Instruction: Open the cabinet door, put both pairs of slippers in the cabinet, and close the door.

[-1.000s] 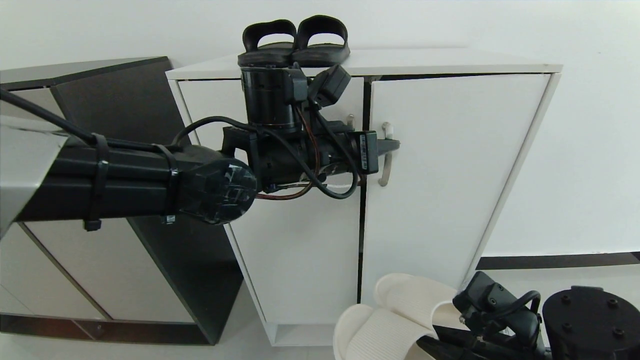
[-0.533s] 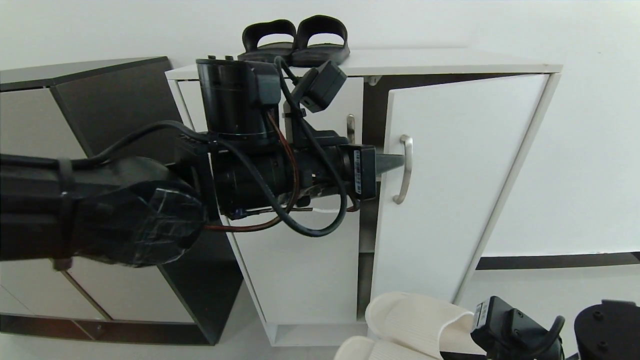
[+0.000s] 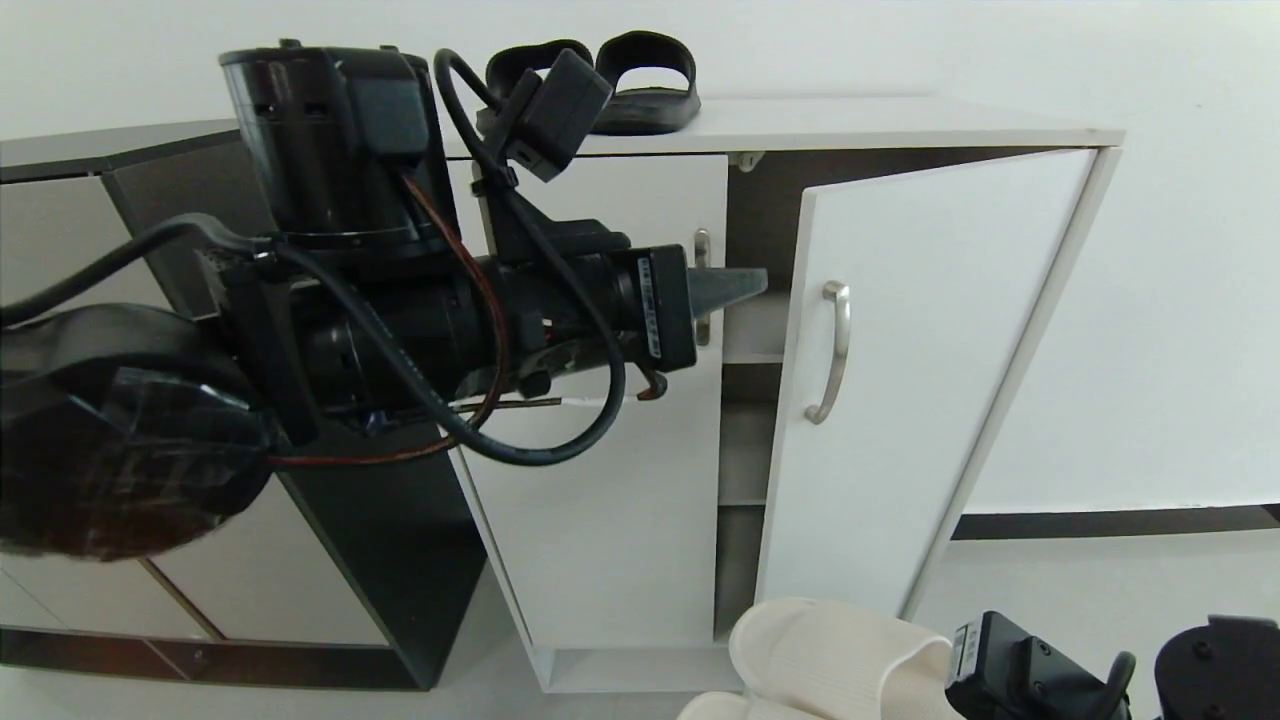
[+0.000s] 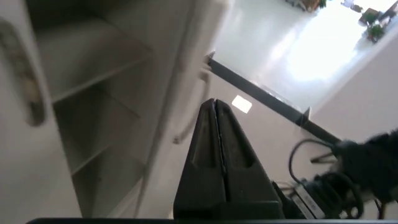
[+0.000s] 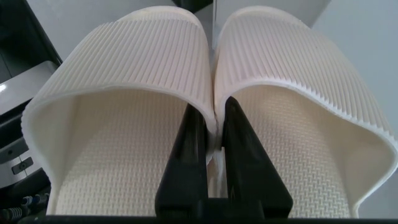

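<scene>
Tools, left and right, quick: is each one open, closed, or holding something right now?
Left tool: closed, empty, beside the half-open cabinet door.
Right tool: closed on the white slippers, pinching both where they meet.

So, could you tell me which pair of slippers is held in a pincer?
The cream ribbed pair, clamped in the right pincer; the black pair sits on the cabinet top.
</scene>
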`<state>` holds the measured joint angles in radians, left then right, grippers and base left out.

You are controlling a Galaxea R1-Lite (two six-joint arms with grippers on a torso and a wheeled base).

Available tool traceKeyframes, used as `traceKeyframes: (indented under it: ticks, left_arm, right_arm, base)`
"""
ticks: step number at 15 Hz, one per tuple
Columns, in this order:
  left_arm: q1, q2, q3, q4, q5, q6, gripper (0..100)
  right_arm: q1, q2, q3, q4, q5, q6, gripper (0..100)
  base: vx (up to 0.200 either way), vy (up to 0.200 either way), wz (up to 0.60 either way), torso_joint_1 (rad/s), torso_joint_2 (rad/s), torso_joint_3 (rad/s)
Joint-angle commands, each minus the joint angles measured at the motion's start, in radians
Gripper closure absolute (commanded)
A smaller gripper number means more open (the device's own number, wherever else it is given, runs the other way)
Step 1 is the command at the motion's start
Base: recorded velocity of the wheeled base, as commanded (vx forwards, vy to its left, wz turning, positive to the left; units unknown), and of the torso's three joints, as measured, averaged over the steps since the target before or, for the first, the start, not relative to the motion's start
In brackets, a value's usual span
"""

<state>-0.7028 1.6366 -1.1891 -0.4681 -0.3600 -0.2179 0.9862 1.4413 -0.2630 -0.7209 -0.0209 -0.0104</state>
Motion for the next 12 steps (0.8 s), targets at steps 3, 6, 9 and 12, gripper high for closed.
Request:
traceKeyframes:
  ticks: [3,6,9,12]
  left_arm:
    - [0.058,0.106,-0.069,-0.052,-0.002,-0.04,100]
    - [0.052,0.146,-0.109,-0.057,-0.005,-0.054,100]
    - [0.042,0.226,-0.214,-0.046,-0.002,-0.052,100]
    - [0.006,0.249,-0.26,-0.014,0.0,-0.051,100]
  right_arm:
    - [0.002,0.004,0.001,0.001,-0.002,-0.002,100]
    - [0.005,0.014,0.001,0.006,-0.004,-0.002,100]
    - [0.023,0.022,0.001,0.006,-0.005,0.0,100]
    - [0.045,0.042,0.001,0.004,-0.008,0.001,100]
  base:
    - [0.0,0.0,0.0,0.0,0.0,0.0]
    - [0.0,0.0,0.0,0.0,0.0,0.0]
    - [0.0,0.0,0.0,0.0,0.0,0.0]
    - [0.0,0.0,0.0,0.0,0.0,0.0]
